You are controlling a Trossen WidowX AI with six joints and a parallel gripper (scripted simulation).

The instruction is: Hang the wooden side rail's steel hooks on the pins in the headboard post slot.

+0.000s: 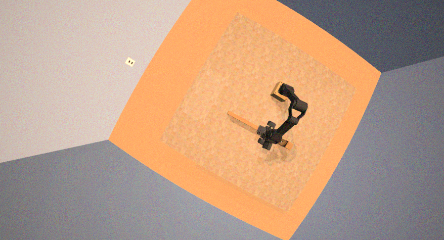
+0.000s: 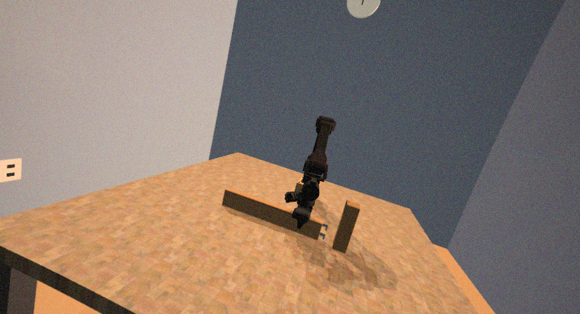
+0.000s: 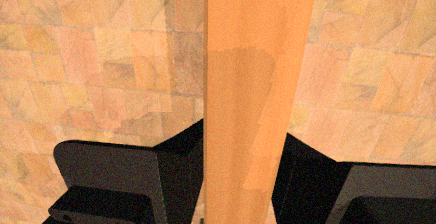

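Observation:
The wooden side rail [image 1: 243, 118] [image 2: 255, 207] [image 3: 250, 78] is a long board on its narrow edge. My gripper [image 2: 300, 221] [image 3: 236, 122] is shut on it near the hook end. Two steel hooks [image 2: 324, 226] stick out of that end toward the post, one above the other, with a small gap between them and the post. The headboard post [image 1: 289, 145] [image 2: 346, 227] stands upright, apart from the rail. Its slot and pins are hidden in the exterior view. A thin shadow runs along the rail's lower edge; whether its far end touches the table is unclear.
The tabletop [image 1: 211, 151] [image 2: 182, 247] carries the rail and post. A yellowish block [image 1: 276, 94] [image 2: 298, 186] stands at the arm's base, behind the rail in the exterior view. The arm [image 1: 286, 125] [image 2: 317, 158] reaches over the rail beside the post.

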